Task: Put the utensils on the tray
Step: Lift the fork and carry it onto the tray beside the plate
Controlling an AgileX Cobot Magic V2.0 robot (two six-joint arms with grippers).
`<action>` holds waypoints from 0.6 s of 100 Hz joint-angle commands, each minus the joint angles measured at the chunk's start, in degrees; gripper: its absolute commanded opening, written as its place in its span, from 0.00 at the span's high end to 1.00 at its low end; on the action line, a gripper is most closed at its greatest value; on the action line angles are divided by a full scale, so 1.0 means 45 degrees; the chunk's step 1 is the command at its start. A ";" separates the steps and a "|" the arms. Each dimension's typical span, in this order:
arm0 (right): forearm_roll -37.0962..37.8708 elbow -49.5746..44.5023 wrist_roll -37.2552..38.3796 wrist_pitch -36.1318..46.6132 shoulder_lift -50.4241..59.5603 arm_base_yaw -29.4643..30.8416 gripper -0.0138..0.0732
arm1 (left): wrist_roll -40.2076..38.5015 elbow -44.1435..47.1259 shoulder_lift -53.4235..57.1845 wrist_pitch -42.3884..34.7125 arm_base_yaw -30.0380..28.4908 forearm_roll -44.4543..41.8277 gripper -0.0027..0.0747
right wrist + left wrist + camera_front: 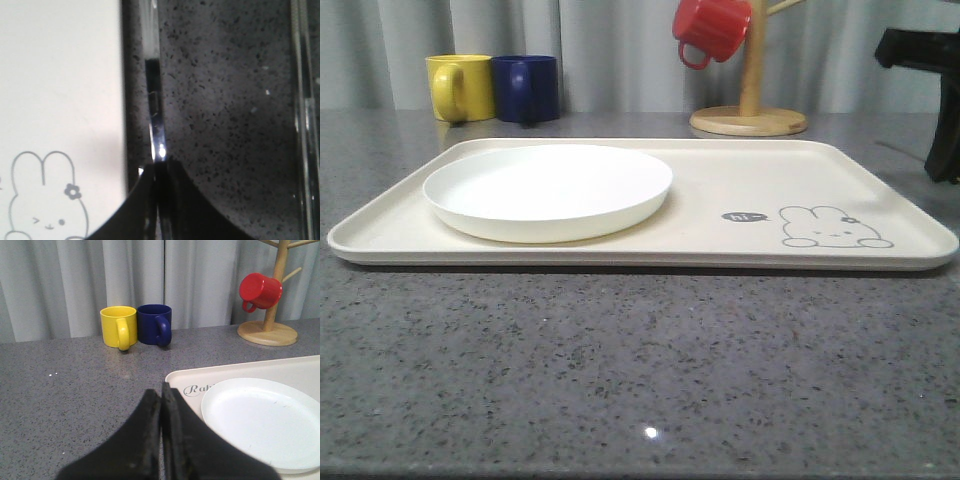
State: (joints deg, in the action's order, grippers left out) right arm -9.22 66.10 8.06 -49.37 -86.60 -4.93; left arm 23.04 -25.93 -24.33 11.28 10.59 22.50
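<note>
The cream tray [740, 170] with the grey rabbit drawing lies across the middle of the grey table. My right gripper [159, 167] is shut on a slim shiny metal utensil [155, 100] that runs along the table just outside the tray's edge [112, 75]; which piece it is I cannot tell. A second slim metal utensil [302, 100] lies on the table further from the tray. My left gripper [161, 390] is shut with nothing in it, above the table beside the tray's corner [240, 372]. Part of my right arm [920, 50] shows past the tray's right end.
A round white plate [548, 185] sits on the tray's left half. A yellow mug [458, 87] and a blue mug [527, 87] stand behind the tray. A red mug [710, 28] hangs on a wooden mug tree [750, 118] at the back right.
</note>
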 commanded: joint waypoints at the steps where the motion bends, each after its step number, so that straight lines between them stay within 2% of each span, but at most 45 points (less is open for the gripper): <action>1: 0.0046 0.0417 0.0566 0.0297 0.1075 -0.0203 0.91 | -0.0113 -0.0367 -0.0069 -0.0887 0.0073 0.0083 0.99; 31: 0.0439 0.0885 0.2554 0.1107 0.1169 -0.2456 0.91 | -0.0113 -0.0367 -0.0069 -0.0887 0.0073 0.0083 0.99; 60: 0.3111 0.2563 0.5901 0.1115 -0.0570 -0.4838 0.92 | -0.0113 -0.0367 -0.0069 -0.0887 0.0073 0.0083 0.99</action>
State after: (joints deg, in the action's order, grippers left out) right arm 0.75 74.05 30.43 -46.97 -88.95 -24.28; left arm 23.04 -25.93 -24.33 11.28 10.59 22.50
